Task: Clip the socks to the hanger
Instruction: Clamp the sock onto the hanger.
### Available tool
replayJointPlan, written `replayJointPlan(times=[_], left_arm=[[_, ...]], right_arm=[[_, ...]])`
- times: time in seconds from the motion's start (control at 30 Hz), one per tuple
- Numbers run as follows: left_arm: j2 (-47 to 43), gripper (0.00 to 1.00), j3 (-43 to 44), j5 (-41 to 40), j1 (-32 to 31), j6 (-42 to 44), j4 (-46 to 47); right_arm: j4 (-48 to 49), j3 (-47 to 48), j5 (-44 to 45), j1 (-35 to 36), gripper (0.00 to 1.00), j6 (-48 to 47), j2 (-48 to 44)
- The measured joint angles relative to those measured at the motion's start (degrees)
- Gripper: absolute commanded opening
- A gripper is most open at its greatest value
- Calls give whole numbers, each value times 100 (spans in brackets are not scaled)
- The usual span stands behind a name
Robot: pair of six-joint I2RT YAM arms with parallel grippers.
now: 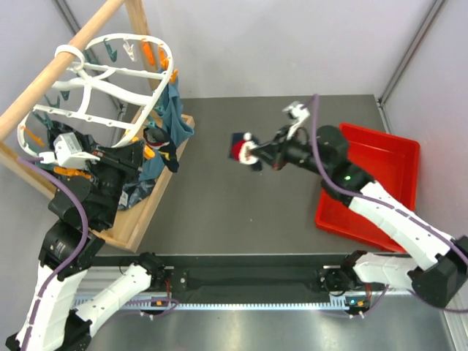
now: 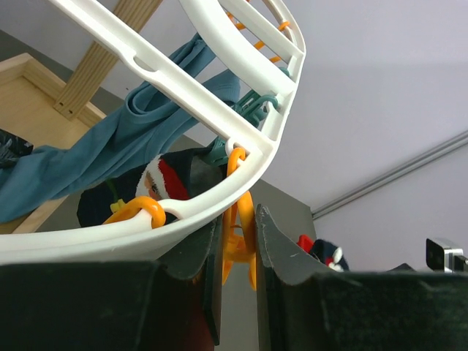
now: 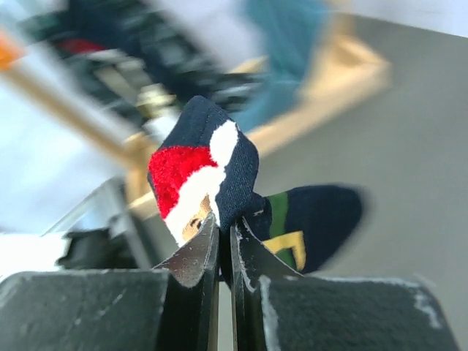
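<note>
Your right fingers are pressed together on a small dark navy sock with a red-and-white patch. They hold it in the air above the middle of the grey tabletop, nearer the far edge. Your left fingers pinch a dangling orange plastic clip on the lower rim of the large white plastic oval hanger, which hangs over the tabletop's left edge. A teal-blue garment drapes from that hanger, with a second red-and-white sock beside it. A red plastic tray sits at the right edge.
</note>
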Motion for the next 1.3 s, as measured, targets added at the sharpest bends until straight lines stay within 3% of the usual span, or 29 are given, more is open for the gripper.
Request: replayJointPlan(times=[0.2, 0.4, 1.3], left_arm=[[2, 0, 0, 44, 4, -192, 0], [2, 0, 4, 72, 9, -328, -2], [0, 0, 4, 70, 9, -343, 0]], right_arm=[[286, 951, 350, 1759, 0, -133, 942], [352, 2223, 634, 2507, 0, -273, 2083], [909, 2813, 573, 2719, 0, 522, 2802]])
